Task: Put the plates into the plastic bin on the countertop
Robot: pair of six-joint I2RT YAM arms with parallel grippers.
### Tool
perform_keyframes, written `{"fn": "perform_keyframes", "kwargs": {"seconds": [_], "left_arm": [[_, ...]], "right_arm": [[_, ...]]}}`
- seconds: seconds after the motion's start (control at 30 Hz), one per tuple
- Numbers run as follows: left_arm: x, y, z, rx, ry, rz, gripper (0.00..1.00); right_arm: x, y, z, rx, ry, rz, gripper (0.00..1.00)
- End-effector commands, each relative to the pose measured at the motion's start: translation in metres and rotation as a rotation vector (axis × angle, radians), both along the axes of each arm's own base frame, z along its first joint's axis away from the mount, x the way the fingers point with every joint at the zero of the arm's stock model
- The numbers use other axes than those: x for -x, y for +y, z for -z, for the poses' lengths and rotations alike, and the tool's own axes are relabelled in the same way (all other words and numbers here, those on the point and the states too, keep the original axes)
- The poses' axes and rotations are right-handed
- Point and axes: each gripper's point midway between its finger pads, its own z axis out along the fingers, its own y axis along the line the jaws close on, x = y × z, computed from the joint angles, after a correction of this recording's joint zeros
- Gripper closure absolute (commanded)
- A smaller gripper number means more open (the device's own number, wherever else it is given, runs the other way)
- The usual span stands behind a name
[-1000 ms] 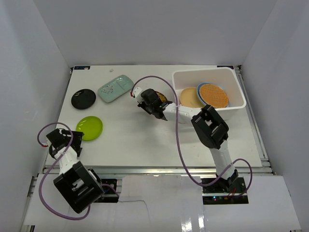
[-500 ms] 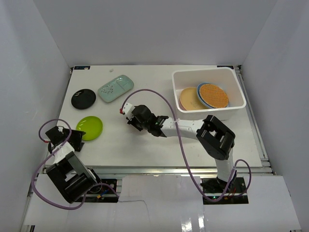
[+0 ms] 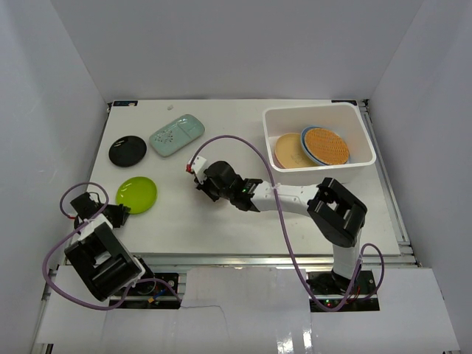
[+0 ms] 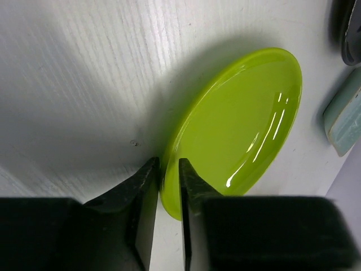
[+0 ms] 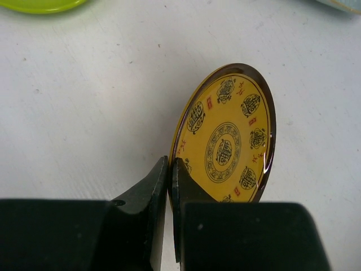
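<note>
The lime green plate (image 4: 237, 124) lies on the white countertop (image 3: 221, 221) at the front left. My left gripper (image 4: 168, 164) is closing on its near rim, one finger under and one over; seen from above, this gripper (image 3: 116, 212) is at the plate's (image 3: 138, 193) lower left edge. My right gripper (image 5: 171, 162) is shut on the rim of the small yellow-and-dark patterned plate (image 5: 228, 141), held tilted just above the countertop's middle. The plastic bin (image 3: 352, 118) at the back right holds a tan plate (image 3: 287, 150), a blue one and the woven-look orange plate (image 3: 327, 145).
A black plate (image 3: 127, 151) and a mint-green rounded-rectangular plate (image 3: 177, 135) lie at the back left, beyond the lime plate. The right arm (image 3: 284, 196) stretches leftward across the table's middle. White walls close in the left, back and right sides.
My left gripper is closing onto the lime green plate's rim. The right arm carried the small yellow plate from beside the bin leftward and nearer, to mid-table.
</note>
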Motion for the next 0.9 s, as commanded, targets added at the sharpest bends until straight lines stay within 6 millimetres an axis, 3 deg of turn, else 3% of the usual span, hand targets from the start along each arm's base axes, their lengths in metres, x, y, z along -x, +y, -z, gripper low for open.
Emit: {"fn": "perform_keyframes", "kwargs": {"seconds": [0.0, 0.3, 0.43, 0.63, 0.7, 0.87], "left_arm": [[0.017, 0.001, 0.015, -0.013, 0.086, -0.032, 0.71], [0.011, 0.003, 0.010, -0.027, 0.060, -0.013, 0.97], [0.005, 0.002, 0.001, -0.037, 0.005, 0.002, 1.00], [0.002, -0.015, -0.006, -0.020, -0.103, 0.030, 1.00], [-0.001, -0.019, -0.017, -0.027, -0.169, 0.042, 1.00], [-0.003, -0.030, -0.038, -0.054, -0.276, 0.088, 1.00]], "right_arm": [[0.003, 0.011, -0.037, -0.120, -0.031, -0.014, 0.92], [0.012, 0.007, -0.055, -0.166, -0.036, -0.028, 0.92], [0.019, 0.000, -0.073, -0.176, -0.063, -0.055, 0.92], [0.044, -0.010, -0.153, -0.321, -0.123, -0.117, 0.92], [0.049, -0.013, -0.177, -0.356, -0.145, -0.118, 0.92], [0.033, -0.039, -0.241, -0.387, -0.262, 0.006, 0.92]]}}
